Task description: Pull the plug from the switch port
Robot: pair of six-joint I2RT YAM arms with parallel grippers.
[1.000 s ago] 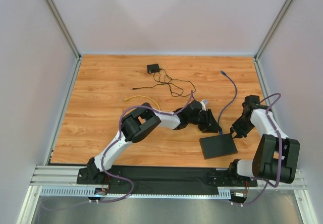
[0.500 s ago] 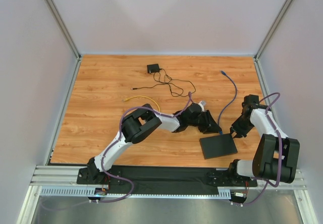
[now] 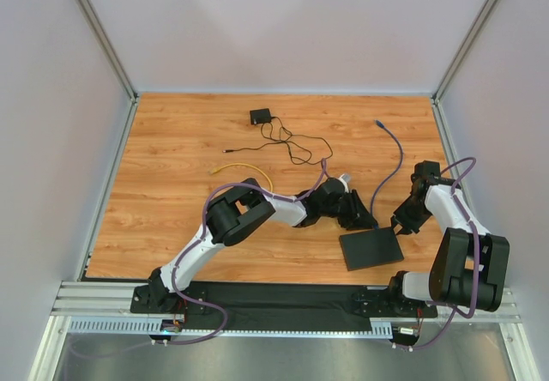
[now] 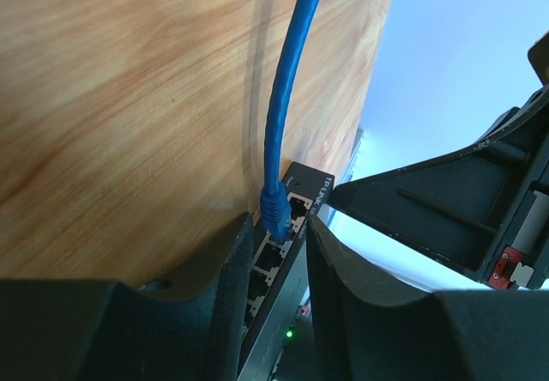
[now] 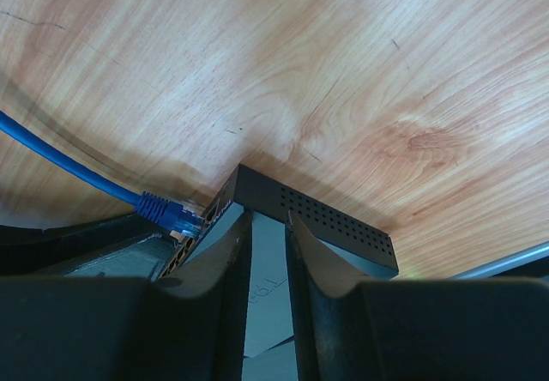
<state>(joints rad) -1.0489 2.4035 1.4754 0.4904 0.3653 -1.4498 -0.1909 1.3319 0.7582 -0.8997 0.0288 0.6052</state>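
Note:
The flat black switch (image 3: 371,250) lies at the front right of the table. A blue cable (image 3: 395,154) runs down to a blue plug (image 4: 276,212) seated in a port (image 4: 273,226) near the end of the port row. My left gripper (image 4: 280,222) is open, with a narrow gap; its fingertips stand on either side of the plug without touching it. My right gripper (image 5: 268,222) is nearly shut and empty, its fingertips resting on the switch's top (image 5: 268,287) near a corner. The plug also shows in the right wrist view (image 5: 174,214).
A small black adapter (image 3: 260,116) with a thin black cord (image 3: 287,145) lies at the back. A yellow cable (image 3: 244,171) lies left of centre. A green light (image 4: 289,333) glows beyond the switch. Enclosure walls stand on three sides.
My left gripper has crept a little to the right, closer to the switch's port side. The right arm and the switch have not moved.

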